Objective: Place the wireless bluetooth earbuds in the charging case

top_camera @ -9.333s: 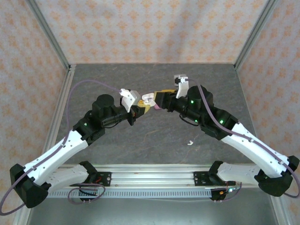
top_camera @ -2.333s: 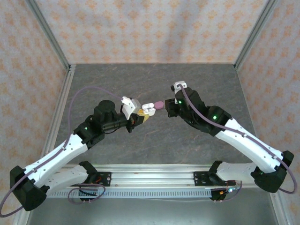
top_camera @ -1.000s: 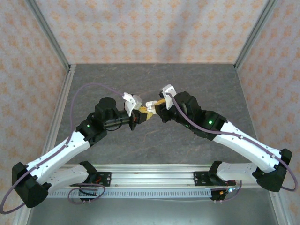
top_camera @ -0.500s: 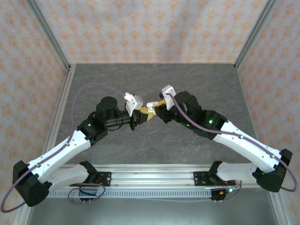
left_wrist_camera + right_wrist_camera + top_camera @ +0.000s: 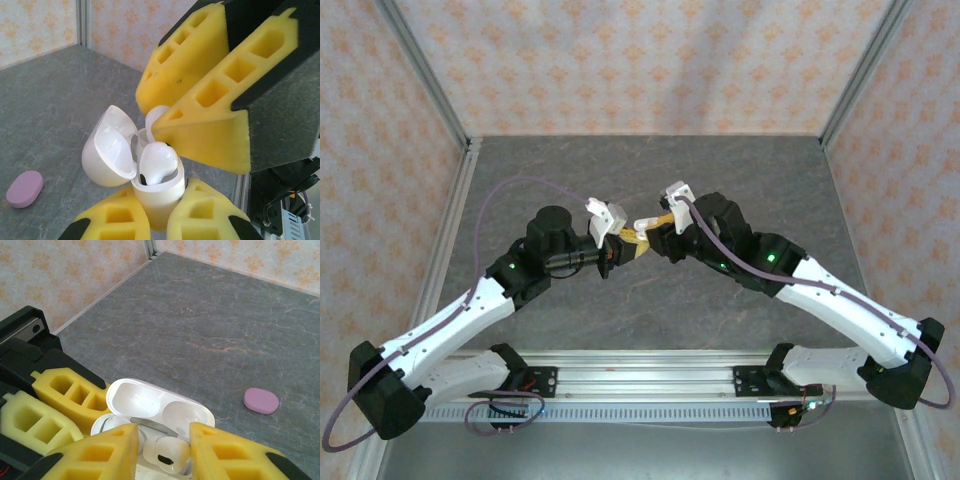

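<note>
While the charging case (image 5: 150, 192) is being clamped, lid open, by the left gripper (image 5: 159, 220), a white earbud (image 5: 167, 456) is being left seated in it, between the parted fingers of the right gripper (image 5: 165, 440); these are best being spread evenly and drawn straight off.

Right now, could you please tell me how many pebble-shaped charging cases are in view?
2. The open white plastic case is held in the left gripper; the closed pink oval case lies apart on the grey stone-patterned table. Others may be hidden behind the arms.
</note>
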Controlling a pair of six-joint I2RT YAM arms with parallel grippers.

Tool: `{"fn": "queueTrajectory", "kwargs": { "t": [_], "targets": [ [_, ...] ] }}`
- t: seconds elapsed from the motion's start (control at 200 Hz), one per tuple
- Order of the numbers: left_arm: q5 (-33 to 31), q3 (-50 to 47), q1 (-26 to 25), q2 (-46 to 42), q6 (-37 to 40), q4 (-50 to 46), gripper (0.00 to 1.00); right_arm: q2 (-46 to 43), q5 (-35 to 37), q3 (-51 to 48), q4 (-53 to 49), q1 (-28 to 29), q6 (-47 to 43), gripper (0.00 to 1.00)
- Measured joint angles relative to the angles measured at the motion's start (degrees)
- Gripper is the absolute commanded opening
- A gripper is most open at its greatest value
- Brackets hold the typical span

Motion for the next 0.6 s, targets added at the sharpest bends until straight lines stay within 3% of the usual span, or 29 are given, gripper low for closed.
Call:
{"fn": "queueTrajectory", "kwargs": {
  "t": [0.6],
  "targets": [
    [-0.13,-0.09,0.00,-1.79,0.00,-0.02,0.00,0.66,-2.36,2.91,-2.29,0.00,2.47,0.41]
  ]
}}
